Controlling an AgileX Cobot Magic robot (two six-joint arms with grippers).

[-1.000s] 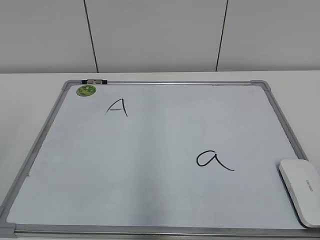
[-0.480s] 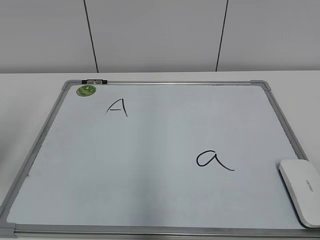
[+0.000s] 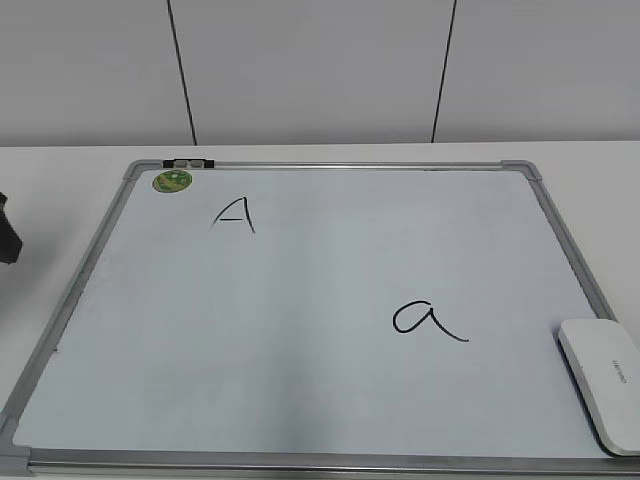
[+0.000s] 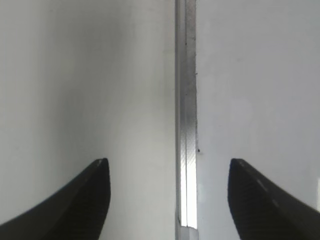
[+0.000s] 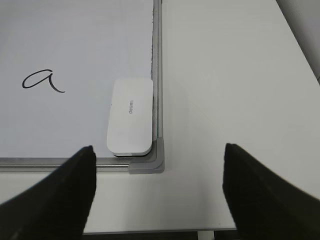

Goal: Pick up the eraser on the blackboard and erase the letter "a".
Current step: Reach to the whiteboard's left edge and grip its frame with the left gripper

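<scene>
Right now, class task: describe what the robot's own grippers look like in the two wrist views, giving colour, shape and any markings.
The left gripper shows two matte black jaws that taper to blunt, rounded tips, with smooth surfaces. The right gripper looks the same: two dark, wedge-shaped jaws. No markings, cables or labels show on either. In the exterior view only a small black part shows at the left edge.

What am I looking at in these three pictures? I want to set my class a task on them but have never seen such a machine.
This is a two-armed robot at a white table. One picture comes from a camera facing the table; the other two come from cameras on each wrist, so the dark prongs at their lower edges are the open, empty left end effector and right end effector. On the table lies a whiteboard bearing a capital "A", a lowercase "a" and a green sticker. A white eraser rests at its near right corner. Nothing is held.
</scene>
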